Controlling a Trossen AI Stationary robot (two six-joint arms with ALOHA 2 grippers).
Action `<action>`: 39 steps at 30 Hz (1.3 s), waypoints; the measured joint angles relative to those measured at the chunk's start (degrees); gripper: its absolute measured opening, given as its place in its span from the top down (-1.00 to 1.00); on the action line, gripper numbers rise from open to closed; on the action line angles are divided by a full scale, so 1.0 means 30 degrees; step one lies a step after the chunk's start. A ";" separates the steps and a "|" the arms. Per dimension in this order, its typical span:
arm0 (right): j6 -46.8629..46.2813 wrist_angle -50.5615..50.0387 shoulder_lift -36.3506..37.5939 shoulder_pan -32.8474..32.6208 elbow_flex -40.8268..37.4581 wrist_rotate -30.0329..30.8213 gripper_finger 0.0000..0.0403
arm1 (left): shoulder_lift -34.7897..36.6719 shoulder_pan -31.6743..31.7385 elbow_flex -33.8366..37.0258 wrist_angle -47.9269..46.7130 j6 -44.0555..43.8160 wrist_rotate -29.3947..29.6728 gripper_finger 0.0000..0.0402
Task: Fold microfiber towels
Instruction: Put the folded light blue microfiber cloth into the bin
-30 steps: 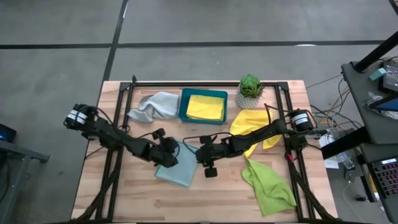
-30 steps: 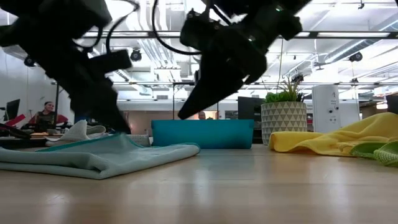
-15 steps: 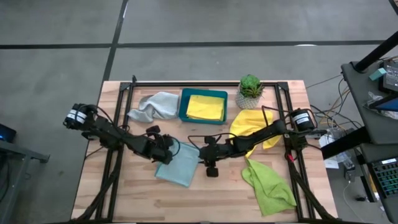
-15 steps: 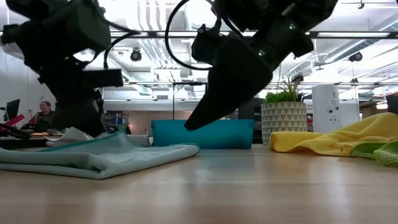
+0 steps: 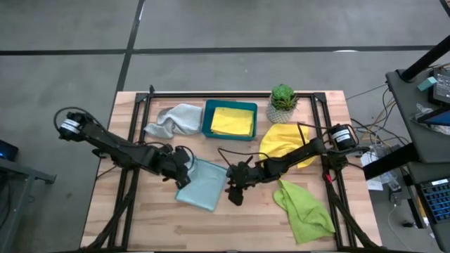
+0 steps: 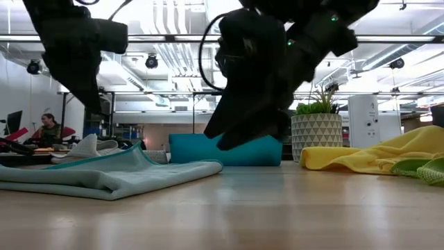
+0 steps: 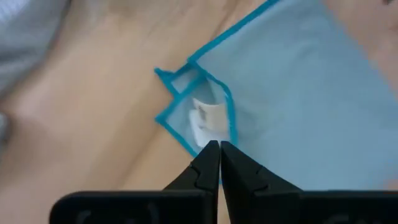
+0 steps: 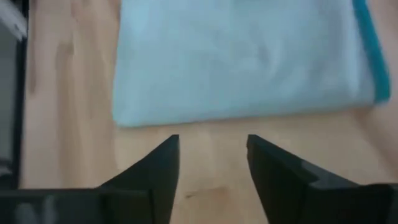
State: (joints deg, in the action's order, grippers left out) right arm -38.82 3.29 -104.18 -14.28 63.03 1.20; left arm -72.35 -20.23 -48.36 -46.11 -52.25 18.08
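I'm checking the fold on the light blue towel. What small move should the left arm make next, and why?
Probably open the left gripper and lower it onto the light blue towel: its fingers are shut just short of the corner with the white tag, holding nothing. The right gripper waits open at the opposite edge.

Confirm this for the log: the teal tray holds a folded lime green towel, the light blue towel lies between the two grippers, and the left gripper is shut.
One detail is wrong. The high view shows the towel in the teal tray is yellow, not lime green; the lime green towel lies loose near the table's front right. The light blue towel does lie between the grippers, and the left gripper is shut.
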 joint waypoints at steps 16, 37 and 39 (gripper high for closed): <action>-0.8189 0.0051 -0.0007 -0.1234 -0.0111 0.4440 -0.35 | 0.2421 0.0228 0.3552 0.2585 -0.4778 -0.2622 0.04; -0.7953 0.0443 -0.3662 -0.0855 0.2663 0.5060 -0.24 | -0.2750 0.0531 0.4876 0.9406 -0.4954 -0.2087 -0.30; -0.7704 0.0580 -0.3679 -0.0812 0.2687 0.5111 -0.24 | -0.3236 0.0460 0.4859 0.9457 -0.4954 -0.2044 -0.29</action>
State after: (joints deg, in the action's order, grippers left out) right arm -61.94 5.03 -115.22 -16.71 71.09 16.53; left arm -82.06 -18.85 -33.78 -17.74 -67.11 11.94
